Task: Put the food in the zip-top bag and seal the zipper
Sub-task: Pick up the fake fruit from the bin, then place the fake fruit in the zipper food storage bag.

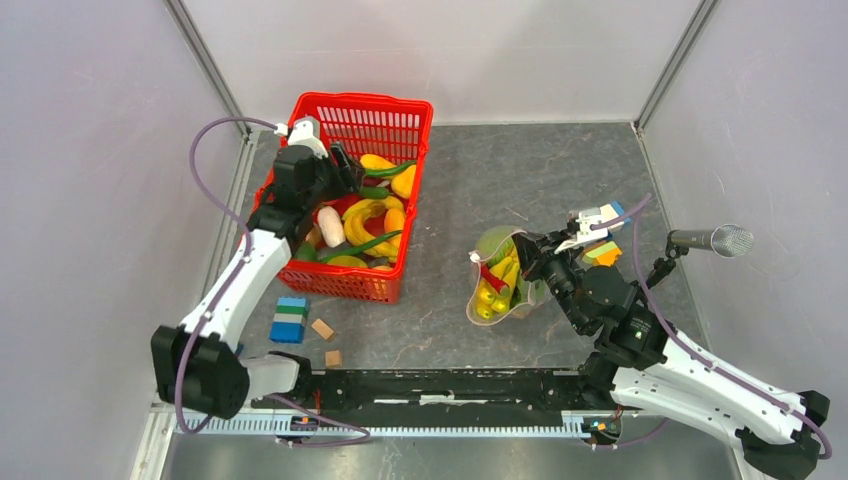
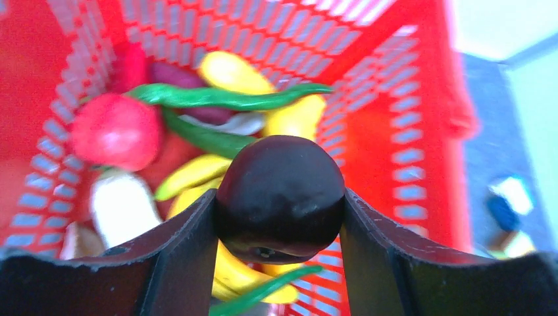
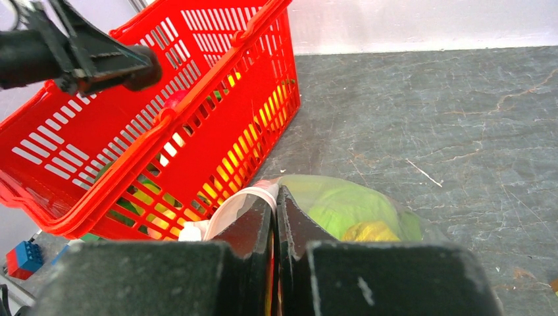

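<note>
- The grey counter carried everything.
- A red mesh basket stood at the back left of it, tilted in the right wrist view.
- The left fingers hung over the inside of the basket, closed on a dark round piece and pressing it from both sides.
- The right fingers were to the right of the basket, pinched narrow on the mouth edge of the clear bag.
- The bag stood on the counter to the right of the basket, well apart from it, mouth up, with yellow, green and red food inside.
- More food lay in the basket: yellow bananas, long green pods, a red ball and a white piece.
- A blue and green block and two tan blocks lay on the counter just in front of the basket.
</note>
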Controlling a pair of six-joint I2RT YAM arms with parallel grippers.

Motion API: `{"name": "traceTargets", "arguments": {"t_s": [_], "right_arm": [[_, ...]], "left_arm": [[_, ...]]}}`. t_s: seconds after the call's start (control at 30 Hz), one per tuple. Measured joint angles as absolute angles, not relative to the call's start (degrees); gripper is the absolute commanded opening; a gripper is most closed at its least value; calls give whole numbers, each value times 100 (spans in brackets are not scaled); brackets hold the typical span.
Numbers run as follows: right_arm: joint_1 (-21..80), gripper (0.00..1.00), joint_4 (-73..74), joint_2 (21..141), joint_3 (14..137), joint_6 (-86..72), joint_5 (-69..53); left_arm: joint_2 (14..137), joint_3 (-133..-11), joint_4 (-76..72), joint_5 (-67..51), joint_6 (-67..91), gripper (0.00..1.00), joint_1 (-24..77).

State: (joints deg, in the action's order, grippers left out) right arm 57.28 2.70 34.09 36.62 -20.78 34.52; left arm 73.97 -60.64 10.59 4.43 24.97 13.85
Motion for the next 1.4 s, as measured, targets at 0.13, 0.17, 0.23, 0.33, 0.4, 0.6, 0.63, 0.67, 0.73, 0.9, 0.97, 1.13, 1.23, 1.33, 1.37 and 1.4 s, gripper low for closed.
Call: {"name": "traceTargets", "arguments": {"t_s": [0.13,0.17,0.23,0.33,0.4,0.6,0.63,0.67,0.73,0.9,0.97,1.13,1.23,1.33,1.37,1.4], "right_arm": [[5728,8,257,3433,3662,-2078,3450],[5728,8,244,3450,3662,-2078,3450],[5728,8,200,3503,3662,-2078,3444],[5728,8,137,3581,3662,-2078,3402],[5728,8,95,3634,3662,-2078,3354],[5728,8,51,3686,3662,-2093,3273],[5728,8,47,3695,3662,-2099,3253],[5728,8,45,3699,3662,-2112,3240],[5728,8,45,3708,3662,-2128,3212],[5728,8,43,3708,3662,-2169,3186],[5728,8,58,3701,3662,-2169,3181],[5699,8,75,3647,3662,-2156,3245],[5701,8,47,3645,3662,-2171,3199],[5701,8,40,3645,3662,-2185,3124],[5701,8,40,3645,3662,-2187,3109],[5701,8,38,3642,3662,-2187,3096]], "left_arm": [[6781,-6080,888,-808,2460,42,1483],[6681,-6104,847,-1076,2453,43,1553],[6495,-6206,753,-1614,2388,43,1863],[6329,-6348,607,-2211,2169,45,2637],[6235,-6366,523,-2528,1903,45,3398],[6278,-6171,64,-2928,1529,44,4755],[6318,-6097,-62,-2934,1529,45,4866],[6372,-6027,-156,-2945,1522,45,4980],[6488,-5981,-231,-2965,1483,45,5155],[6853,-5988,-220,-2700,1184,45,5682],[6987,-6007,-174,-2467,1055,45,5850],[7199,-6084,19,-1640,768,46,6023],[7360,-6093,56,-1133,646,54,6090],[7505,-6093,5,-784,604,63,6167],[7533,-6093,-23,-705,587,70,6189],[7546,-6093,-51,-622,574,76,6208]]}}
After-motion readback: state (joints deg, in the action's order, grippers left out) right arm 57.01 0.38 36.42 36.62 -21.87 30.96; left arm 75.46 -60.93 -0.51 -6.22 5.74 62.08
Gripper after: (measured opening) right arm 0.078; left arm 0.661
